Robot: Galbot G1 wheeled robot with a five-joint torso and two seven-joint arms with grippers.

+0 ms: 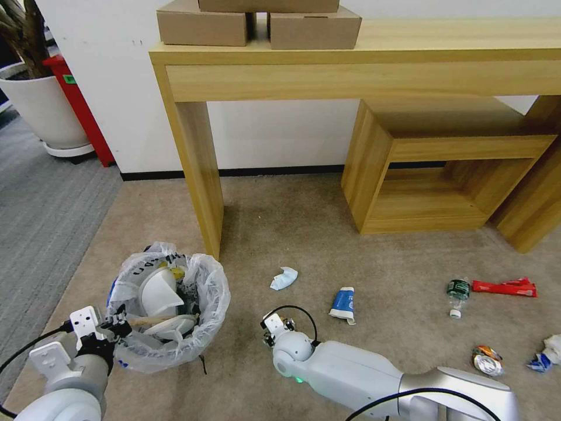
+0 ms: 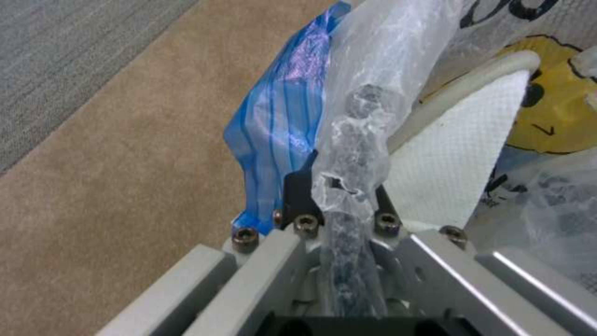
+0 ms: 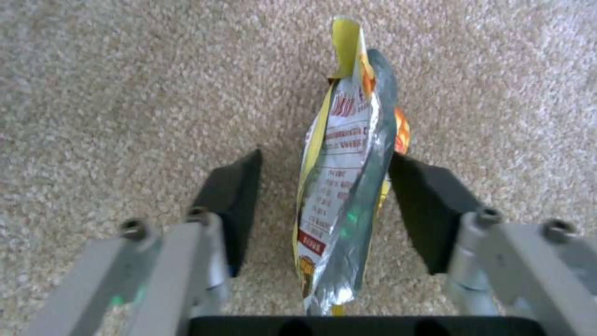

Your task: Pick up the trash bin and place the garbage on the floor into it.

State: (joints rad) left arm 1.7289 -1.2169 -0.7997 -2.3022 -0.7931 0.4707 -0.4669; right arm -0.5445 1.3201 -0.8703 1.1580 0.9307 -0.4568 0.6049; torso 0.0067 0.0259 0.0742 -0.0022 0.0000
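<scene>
Lower left of the head view: left gripper (image 1: 117, 328) clamped on the rim of the trash bin (image 1: 169, 304), which holds white slippers and a wooden stick. Lower centre, right gripper (image 3: 323, 205) spread open around a foil snack packet (image 3: 345, 186) on the floor (image 1: 327, 245). Blue-white wrapper (image 1: 343, 304), green bottle (image 1: 458, 290) and red packet (image 1: 504, 287) lie right; a wooden desk leg (image 1: 201, 181) stands behind the bin.

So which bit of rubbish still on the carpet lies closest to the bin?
The crumpled pale-blue paper, just right of the trash bin. The blue-white wrapper, green bottle and red packet lie farther right.
</scene>
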